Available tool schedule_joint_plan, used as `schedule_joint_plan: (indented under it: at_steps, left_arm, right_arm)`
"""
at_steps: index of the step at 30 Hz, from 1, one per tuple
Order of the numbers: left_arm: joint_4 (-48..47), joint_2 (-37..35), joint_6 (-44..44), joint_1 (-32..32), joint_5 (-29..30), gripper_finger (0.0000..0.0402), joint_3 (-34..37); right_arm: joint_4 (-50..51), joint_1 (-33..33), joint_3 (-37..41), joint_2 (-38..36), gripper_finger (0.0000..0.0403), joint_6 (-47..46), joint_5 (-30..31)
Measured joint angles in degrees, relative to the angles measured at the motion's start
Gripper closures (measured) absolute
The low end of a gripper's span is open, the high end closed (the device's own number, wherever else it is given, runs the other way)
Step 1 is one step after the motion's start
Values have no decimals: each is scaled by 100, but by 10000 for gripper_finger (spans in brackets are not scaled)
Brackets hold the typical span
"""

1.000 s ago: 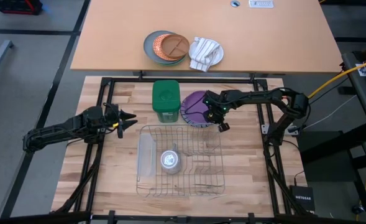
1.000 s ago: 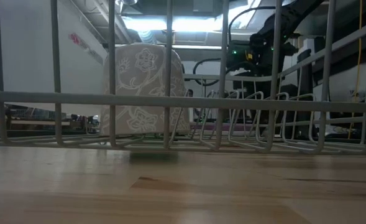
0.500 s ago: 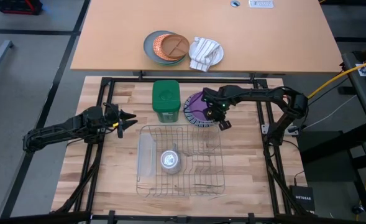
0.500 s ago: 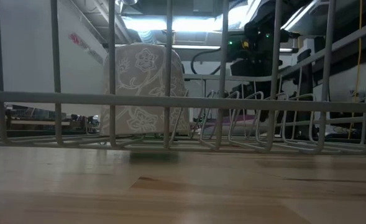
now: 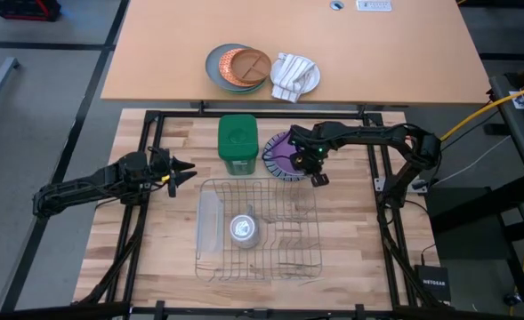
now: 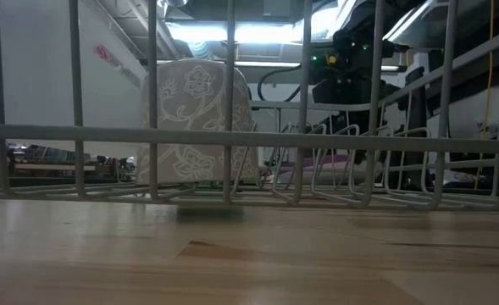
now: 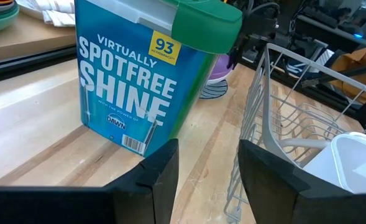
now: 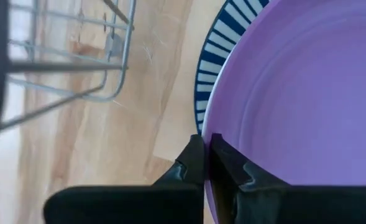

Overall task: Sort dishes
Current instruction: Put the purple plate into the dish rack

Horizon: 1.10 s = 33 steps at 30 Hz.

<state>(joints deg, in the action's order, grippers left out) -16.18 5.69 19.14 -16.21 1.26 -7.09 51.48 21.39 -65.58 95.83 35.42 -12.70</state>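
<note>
The purple plate (image 5: 282, 151) lies on top of the dark-striped plate (image 8: 223, 56), just right of a green detergent tub (image 5: 237, 142). A plain white plate shows on the far table. My right gripper (image 5: 318, 177) is at the purple plate's near-right rim, fingers shut on it in the right wrist view (image 8: 205, 155). My left gripper (image 5: 183, 168) waits open left of the wire dish rack (image 5: 260, 228); in the left wrist view (image 7: 207, 180) it faces the tub (image 7: 139, 81). My right gripper pinches the purple plate's rim (image 8: 211, 127) on the side toward the rack. One finger (image 8: 229, 165) is on the purple inner side and the other finger (image 8: 189, 163) on the outer side. It reaches nearly straight down from the right side. The plate's underside is hidden.
The rack holds a white flowered mug (image 5: 244, 229) and a clear container (image 5: 208, 222). On the far table sit a grey plate with an orange-brown divided plate (image 5: 240, 67) and a white plate with a cloth (image 5: 295, 76). Bare wood lies left and right of the rack.
My right gripper has shifted a little upward at the plate's rim, then held still. The left arm has kept still.
</note>
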Motion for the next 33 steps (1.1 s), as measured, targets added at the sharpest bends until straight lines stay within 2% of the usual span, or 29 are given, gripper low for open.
schedule_joint_plan:
  at_steps: [8,16,24,33]
  left_arm:
    - [1,0,0,0,0,247,0]
    - [2,0,0,0,0,247,0]
    - [2,0,0,0,0,247,0]
    - [0,0,0,-1,0,247,0]
  right_arm:
    - [-50,2,-9,-9,395,-1353,-38]
    - [-62,0,-9,-9,397,-275,74]
    - [60,-4,-65,-22,397,-212,502]
    - [887,0,-833,-15,397,-199,1185]
